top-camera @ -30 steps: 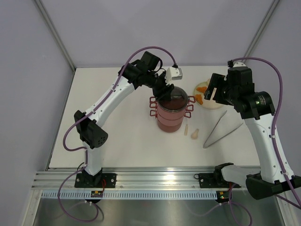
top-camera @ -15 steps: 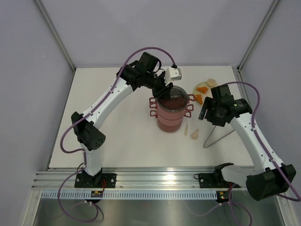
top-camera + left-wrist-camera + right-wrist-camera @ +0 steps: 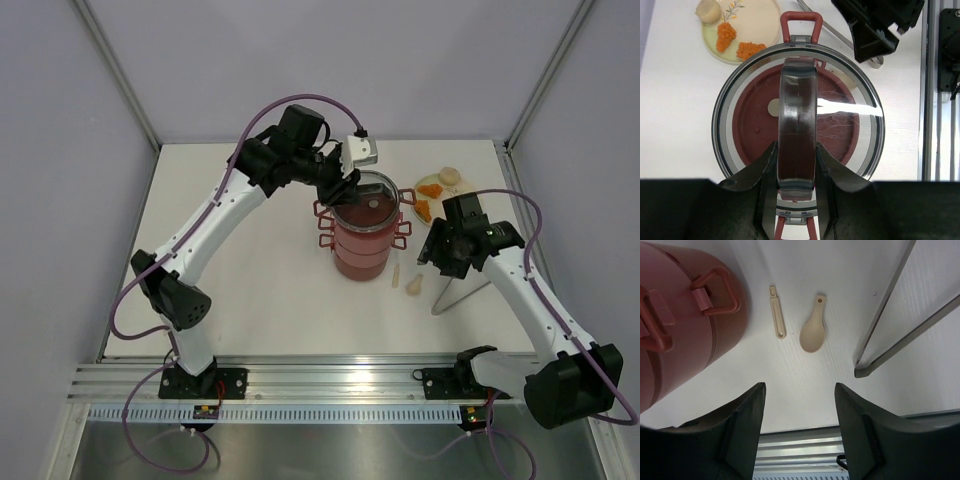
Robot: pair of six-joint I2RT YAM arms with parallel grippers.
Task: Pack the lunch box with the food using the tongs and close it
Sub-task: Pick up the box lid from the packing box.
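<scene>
Fingers now clamped on lid handle

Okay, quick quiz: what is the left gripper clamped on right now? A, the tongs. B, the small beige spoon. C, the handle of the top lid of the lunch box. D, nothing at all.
C: in the left wrist view the left gripper has a finger on each side of the arched handle of the top lid, which is lifted a little off the lunch box; the tongs and the beige spoon lie on the table.

Below me on the white table lie a small beige spoon and, just beside it, a slim beige stick. A cream plate with a painted flower sits farther off.
</scene>
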